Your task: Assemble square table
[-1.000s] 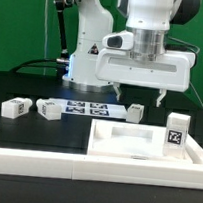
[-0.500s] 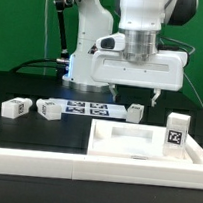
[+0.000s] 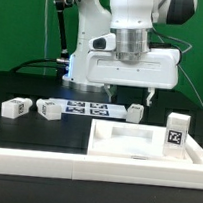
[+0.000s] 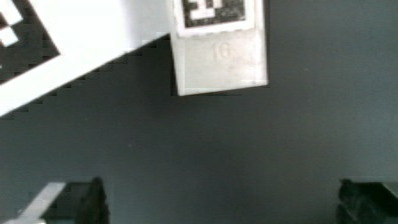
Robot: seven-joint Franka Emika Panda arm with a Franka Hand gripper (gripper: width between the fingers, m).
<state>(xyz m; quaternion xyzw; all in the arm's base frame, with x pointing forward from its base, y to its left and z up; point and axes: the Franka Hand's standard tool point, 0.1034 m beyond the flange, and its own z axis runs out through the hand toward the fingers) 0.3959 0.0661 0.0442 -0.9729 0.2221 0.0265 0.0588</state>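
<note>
- Square table, as you see it, lies mostly in loose pieces. Its slab [image 3: 146,144] sits flat with the rim up, at the front toward the exterior view's right, and one leg is fitted to it.
- Your gripper [image 3: 129,93] hangs above the black work surface [image 3: 47,129] with its jaws spread wide and nothing between them.
- Below it lies the near leg [image 3: 136,112], just beside the marker board [image 3: 87,109] on the exterior view's right.
- In the wrist view you see the near leg [image 4: 221,60] lying flat with a tag at one end, well apart from the fingertips [image 4: 63,200].
- The outer leg [image 3: 16,106] and the inner leg [image 3: 48,110] lie on the board's other side.
- The upright leg [image 3: 175,132] stands at the slab's right edge with its tag facing you.
- A border rail [image 3: 73,169] runs along the front.
</note>
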